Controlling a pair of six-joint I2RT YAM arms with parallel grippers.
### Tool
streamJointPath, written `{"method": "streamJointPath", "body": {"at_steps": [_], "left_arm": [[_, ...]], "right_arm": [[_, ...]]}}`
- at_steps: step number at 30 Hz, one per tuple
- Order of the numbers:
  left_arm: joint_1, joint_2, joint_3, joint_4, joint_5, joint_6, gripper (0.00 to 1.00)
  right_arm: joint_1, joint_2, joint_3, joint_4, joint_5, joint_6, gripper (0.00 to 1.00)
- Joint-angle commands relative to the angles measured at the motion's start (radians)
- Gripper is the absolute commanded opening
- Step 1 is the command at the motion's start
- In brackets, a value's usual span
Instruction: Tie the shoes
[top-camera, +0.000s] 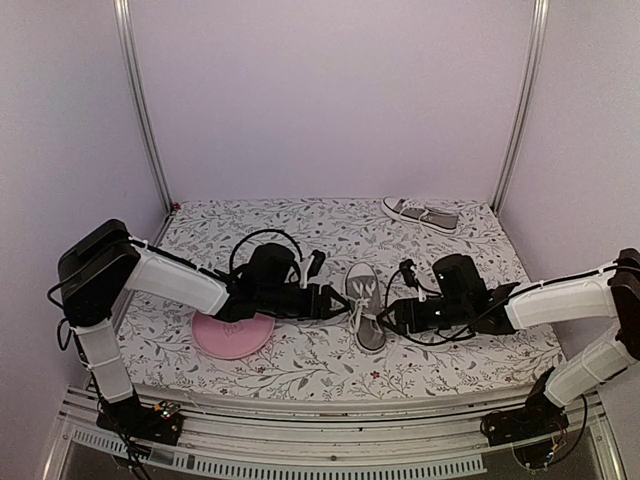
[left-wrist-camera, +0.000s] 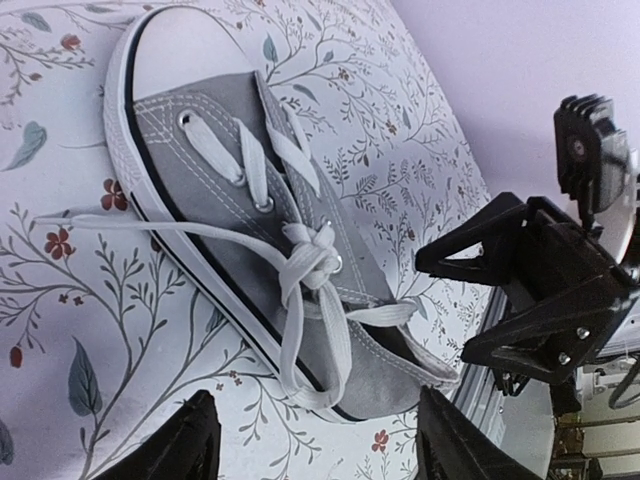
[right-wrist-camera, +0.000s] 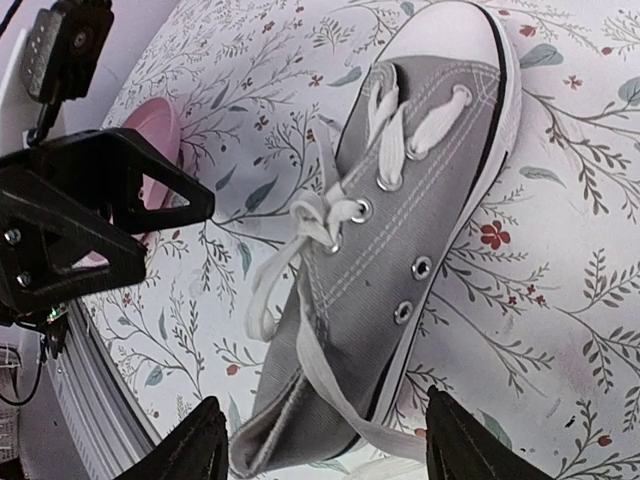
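Note:
One grey shoe (top-camera: 365, 305) lies mid-table, toe pointing away, between my two grippers. Its white laces are drawn into a loose knot (left-wrist-camera: 310, 255) over the tongue, with a loop hanging over the side and one end trailing across the cloth. My left gripper (top-camera: 335, 300) is open just left of the shoe; in its wrist view the left gripper (left-wrist-camera: 320, 445) faces the shoe without touching it. Just right of the shoe, my right gripper (top-camera: 390, 312) is open, and the right gripper (right-wrist-camera: 325, 450) holds nothing. The shoe (right-wrist-camera: 400, 250) fills that view. The second shoe (top-camera: 422, 214) lies on its side at the back right.
A round pink plate (top-camera: 233, 334) lies under my left forearm, near the front left. The floral cloth (top-camera: 300, 365) covers the table. Metal posts (top-camera: 145, 110) stand at the back corners against the walls.

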Motion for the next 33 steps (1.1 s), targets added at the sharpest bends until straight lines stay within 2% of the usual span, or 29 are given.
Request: {"method": "streamJointPath", "body": {"at_steps": [1,7,13,21,24,26,28,33], "left_arm": [[0.013,-0.005,-0.004,0.021,0.005,-0.02,0.65],[0.013,-0.002,-0.009,0.02,0.01,-0.03,0.64],[0.012,0.0,-0.012,0.021,0.006,-0.042,0.64],[0.013,-0.002,-0.02,0.022,-0.003,-0.055,0.64],[0.012,-0.005,-0.024,0.026,-0.004,-0.058,0.64],[0.013,-0.005,-0.026,0.03,-0.006,-0.058,0.64],[0.016,0.0,-0.028,0.037,-0.006,-0.06,0.63],[0.031,0.031,-0.026,0.102,0.024,-0.079,0.63]], "right_arm": [[-0.052,0.015,-0.074,0.124,-0.058,-0.065,0.67],[-0.12,0.072,-0.122,0.288,-0.21,-0.108,0.57],[-0.141,0.128,-0.116,0.369,-0.321,-0.123,0.51],[-0.145,0.193,-0.106,0.367,-0.364,-0.142,0.34],[-0.145,0.182,-0.11,0.362,-0.358,-0.144,0.13],[-0.145,0.155,-0.106,0.35,-0.354,-0.141,0.06],[-0.145,0.116,-0.085,0.313,-0.338,-0.142,0.03],[-0.144,0.051,0.001,0.175,-0.311,-0.194,0.02]]}}
